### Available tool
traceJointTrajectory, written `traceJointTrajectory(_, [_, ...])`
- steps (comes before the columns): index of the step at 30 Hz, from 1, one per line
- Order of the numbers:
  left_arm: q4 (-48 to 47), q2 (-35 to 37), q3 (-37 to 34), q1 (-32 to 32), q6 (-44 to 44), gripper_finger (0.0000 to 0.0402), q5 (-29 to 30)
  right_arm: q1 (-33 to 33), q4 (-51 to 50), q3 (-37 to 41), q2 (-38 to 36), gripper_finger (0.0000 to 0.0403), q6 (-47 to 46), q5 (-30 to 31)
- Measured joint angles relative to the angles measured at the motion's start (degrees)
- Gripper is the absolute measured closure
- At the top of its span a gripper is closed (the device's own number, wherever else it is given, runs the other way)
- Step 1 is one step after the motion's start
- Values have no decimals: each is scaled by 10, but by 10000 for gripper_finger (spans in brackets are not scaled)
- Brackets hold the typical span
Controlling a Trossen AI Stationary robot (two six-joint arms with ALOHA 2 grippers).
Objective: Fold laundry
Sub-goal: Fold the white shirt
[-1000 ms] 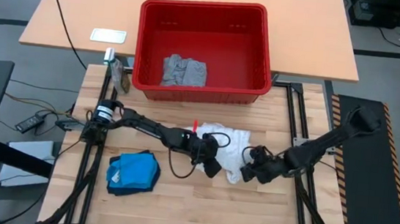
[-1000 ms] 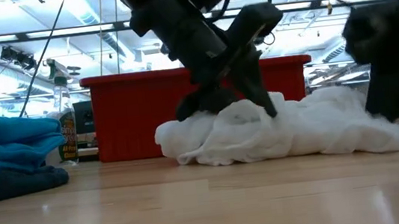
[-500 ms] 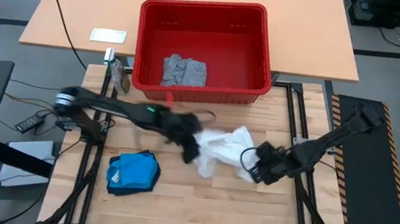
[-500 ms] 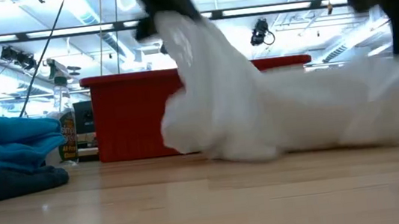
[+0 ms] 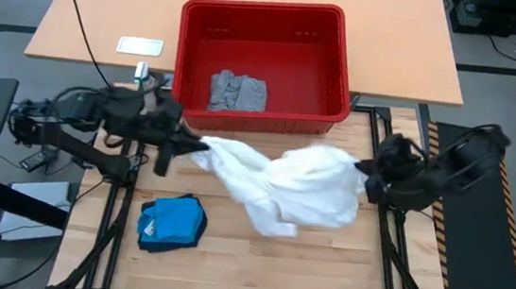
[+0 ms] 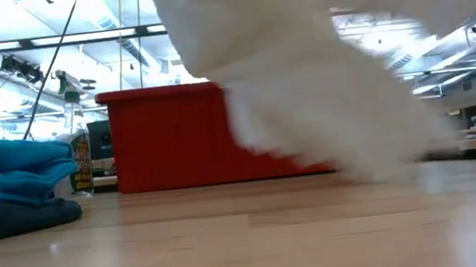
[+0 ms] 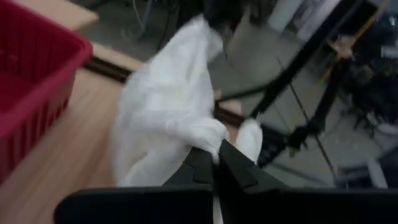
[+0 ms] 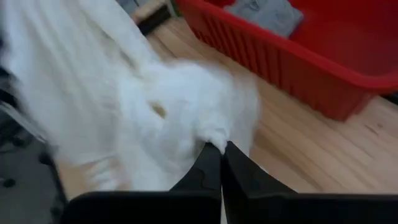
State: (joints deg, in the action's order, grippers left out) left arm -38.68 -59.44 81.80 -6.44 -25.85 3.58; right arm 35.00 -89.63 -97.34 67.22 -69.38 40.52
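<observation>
The left hand (image 5: pixel 185 142) has clamped shut on one edge of the white garment (image 5: pixel 292 186) and pulled out toward the surface's left side — a second ago the cloth lay bunched at the middle. It now hangs stretched in the air between both arms. The right hand (image 5: pixel 366 179), likewise shut on the opposite edge, has drawn right — spread, ready for laying flat

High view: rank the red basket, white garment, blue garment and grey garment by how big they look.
Largest to smallest:
1. red basket
2. white garment, held up nearer the camera, so its rank is unsure
3. blue garment
4. grey garment
</observation>
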Motion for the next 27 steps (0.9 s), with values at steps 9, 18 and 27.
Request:
traceJointTrajectory(9, [-160, -12, -1, -38, -72, 397, 61, 0, -4, -9, 4, 402, 2, 26])
traceJointTrajectory(18, [-129, 6, -1, -41, -51, 396, 118, -11, -4, -9, -21, 403, -16, 51])
traceJointTrajectory(27, [-122, -50, -87, -149, -246, 395, 101, 40, 23, 85, 43, 403, -104, -195])
